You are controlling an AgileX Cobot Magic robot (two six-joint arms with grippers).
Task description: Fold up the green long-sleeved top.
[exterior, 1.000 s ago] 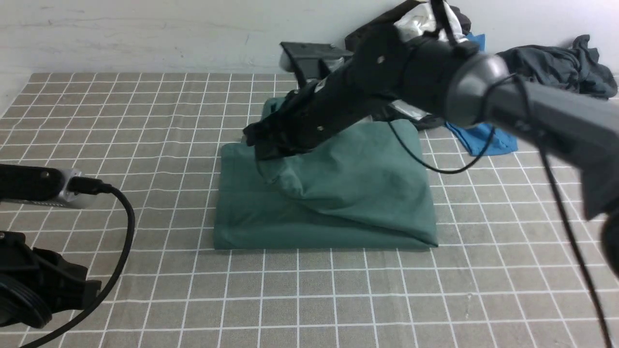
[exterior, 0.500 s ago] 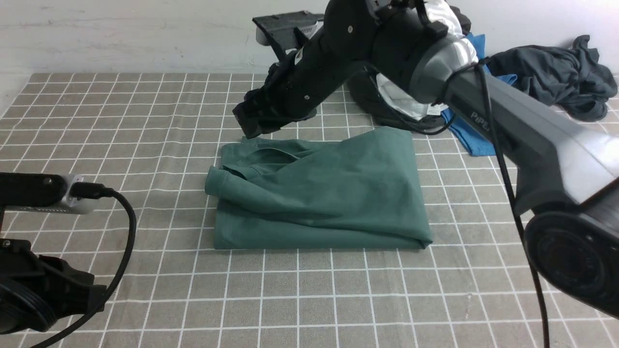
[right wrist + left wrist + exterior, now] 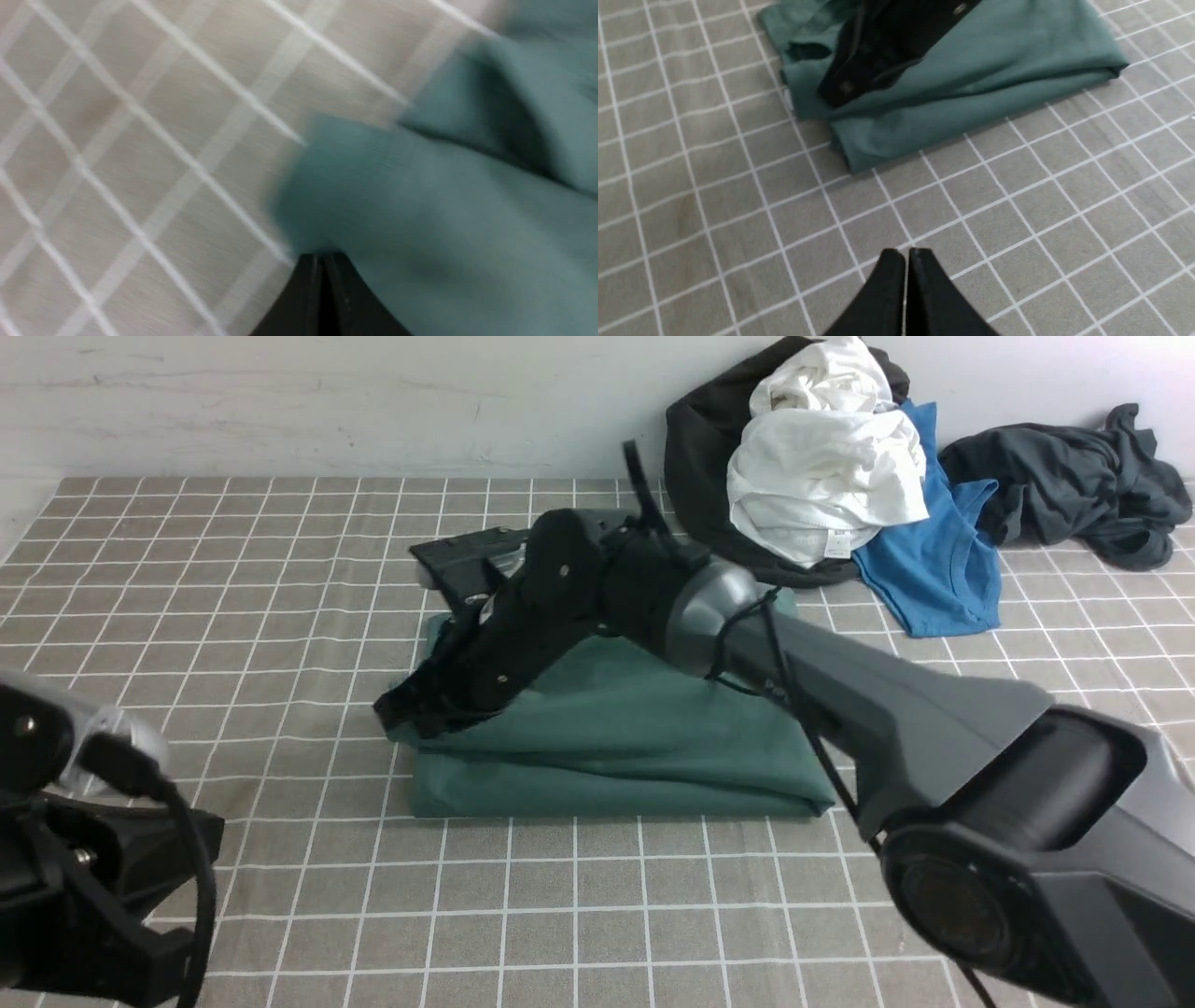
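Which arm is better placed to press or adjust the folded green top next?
Right, probably. The right pincer, shut, sits at the left edge of the green long-sleeved top. The left pincer, also shut, hangs over the checked mat, apart from the top.

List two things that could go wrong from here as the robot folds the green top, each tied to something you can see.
1. The right hand, shut, sits low against the left edge of the green top; sliding sideways, it may drag the upper layer and open the fold.
2. The black cable on the right arm hangs just over the cloth and could snag it when the arm moves.
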